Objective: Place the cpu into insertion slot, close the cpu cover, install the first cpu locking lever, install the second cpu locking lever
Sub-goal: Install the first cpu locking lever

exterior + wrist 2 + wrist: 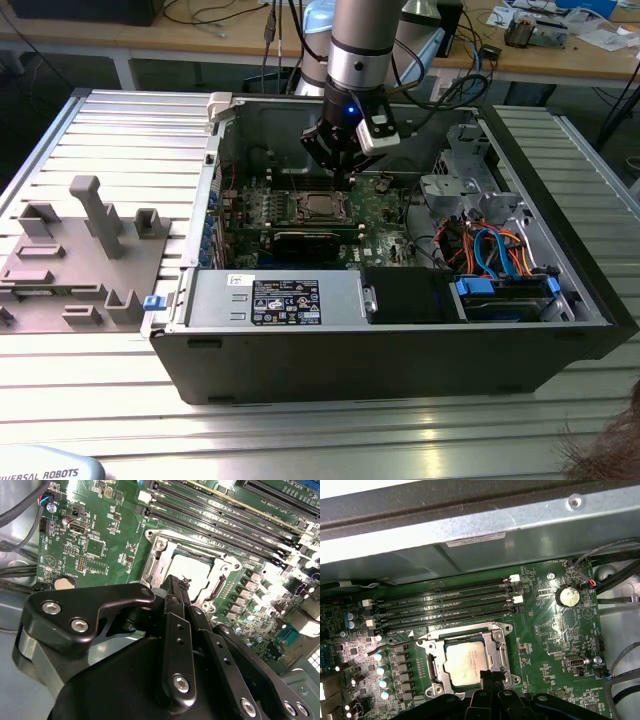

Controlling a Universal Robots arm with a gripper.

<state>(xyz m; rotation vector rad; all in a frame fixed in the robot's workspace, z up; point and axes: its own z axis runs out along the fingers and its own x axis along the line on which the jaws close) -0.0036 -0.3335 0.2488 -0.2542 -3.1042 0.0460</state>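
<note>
Hovering at the cover (501, 652) over the seated cpu (464, 662), my claw (487, 675) is pinched together, likely for pushing.

You see the open computer case (400, 370) on the table (300, 430), a grey fixture block (85, 262) at the exterior view's left.

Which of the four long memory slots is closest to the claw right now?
The memory slot running right alongside the cpu cover, where the claw is, in the first wrist view. The other three lie beyond it, toward the case wall.
</note>
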